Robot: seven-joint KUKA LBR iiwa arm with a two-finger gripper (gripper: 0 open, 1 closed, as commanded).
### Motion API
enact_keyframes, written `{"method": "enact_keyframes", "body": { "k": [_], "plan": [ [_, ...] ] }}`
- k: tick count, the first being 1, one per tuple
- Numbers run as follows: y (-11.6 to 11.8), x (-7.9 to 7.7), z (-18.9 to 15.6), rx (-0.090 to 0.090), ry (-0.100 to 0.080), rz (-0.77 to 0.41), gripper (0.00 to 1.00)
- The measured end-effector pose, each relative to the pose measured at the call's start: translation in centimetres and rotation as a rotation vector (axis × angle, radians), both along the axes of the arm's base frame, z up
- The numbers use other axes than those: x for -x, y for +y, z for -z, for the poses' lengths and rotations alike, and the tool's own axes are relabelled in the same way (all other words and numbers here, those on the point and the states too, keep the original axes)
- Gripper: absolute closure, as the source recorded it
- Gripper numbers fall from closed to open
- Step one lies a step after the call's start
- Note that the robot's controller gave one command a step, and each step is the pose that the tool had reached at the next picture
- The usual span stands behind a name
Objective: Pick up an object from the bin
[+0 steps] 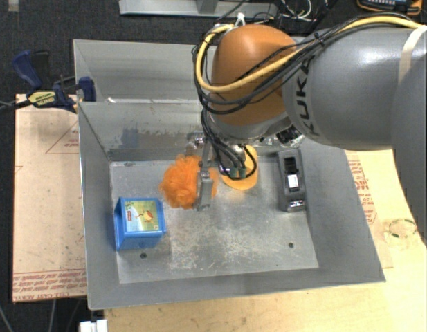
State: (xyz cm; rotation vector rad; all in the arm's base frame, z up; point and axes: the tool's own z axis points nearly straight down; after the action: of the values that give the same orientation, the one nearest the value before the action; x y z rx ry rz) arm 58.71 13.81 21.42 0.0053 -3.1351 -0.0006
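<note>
Fluff (177,183), orange and ragged, sits just beside your hand (203,189) at its nine o'clock; whether the hand is wide or narrow you cannot tell.

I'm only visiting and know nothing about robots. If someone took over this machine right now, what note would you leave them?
Gripper: low in the middle of the grey metal bin, right beside a fuzzy orange clump; grip not confirmed.
Other things: flat orange disc under the wrist, blue cardboard box near left, dark oblong device right.
Done: gripper is down at the clump.
Left: grasp one thing and lift it out.
</note>
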Motion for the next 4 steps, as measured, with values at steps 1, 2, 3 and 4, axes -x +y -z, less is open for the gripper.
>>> {"method": "enact_keyframes", "body": {
  "k": [1, 2, 3, 4],
  "plan": [
    [-0.1, -0.1, -0.5, -0.001, -0.007, 0.003, 0.0],
    [-0.4, -1.1, 2.0, -0.003, -0.014, -0.064, 0.0],
    [-1.6, -0.7, 8.0, -0.003, -0.012, -0.1, 0.0],
    [-2.9, -3.2, 14.4, -0.004, -0.016, -0.097, 1.0]
  ]
}}
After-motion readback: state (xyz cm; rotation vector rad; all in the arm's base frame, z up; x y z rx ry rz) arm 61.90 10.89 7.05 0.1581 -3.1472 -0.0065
